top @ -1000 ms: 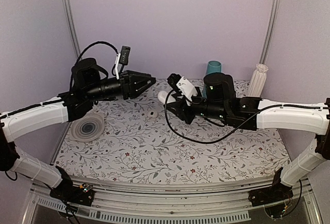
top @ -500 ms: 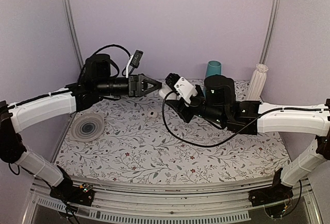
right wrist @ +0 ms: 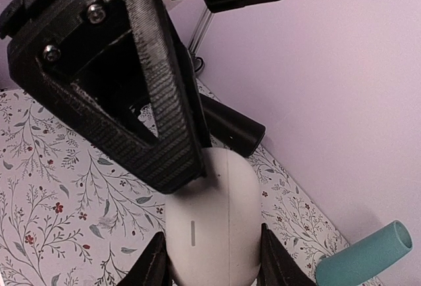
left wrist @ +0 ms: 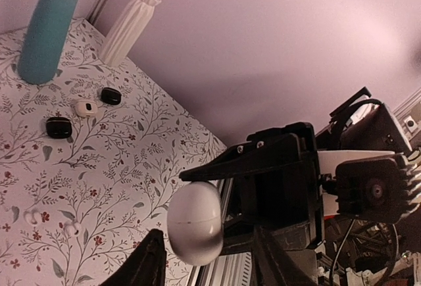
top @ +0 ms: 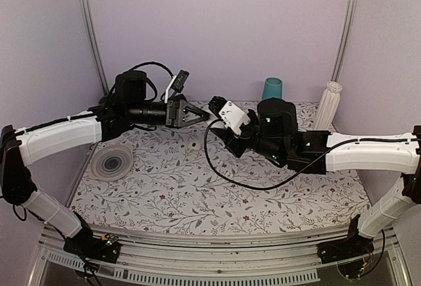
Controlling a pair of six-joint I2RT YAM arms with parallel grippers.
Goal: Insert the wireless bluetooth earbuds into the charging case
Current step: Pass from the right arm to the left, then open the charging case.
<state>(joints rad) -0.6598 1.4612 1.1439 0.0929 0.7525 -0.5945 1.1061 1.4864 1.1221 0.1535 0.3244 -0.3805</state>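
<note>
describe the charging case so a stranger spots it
Over the far middle of the floral table, find the right pincer raised in mid-air. It grips the charging case: a glossy white seamed pebble, unlike the black lumps on the table.

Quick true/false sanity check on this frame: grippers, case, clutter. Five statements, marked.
1. The right gripper holds the charging case clear of the table. True.
2. The case's lid is open. False: it is shut; only the seam shows.
3. The left gripper is at the case, jaws apart. True.
4. The teal vase lies on its side. False: it stands upright at the table's far edge.
5. The left gripper holds the grey ringed disc. False: it lies on the table, left side.
</note>
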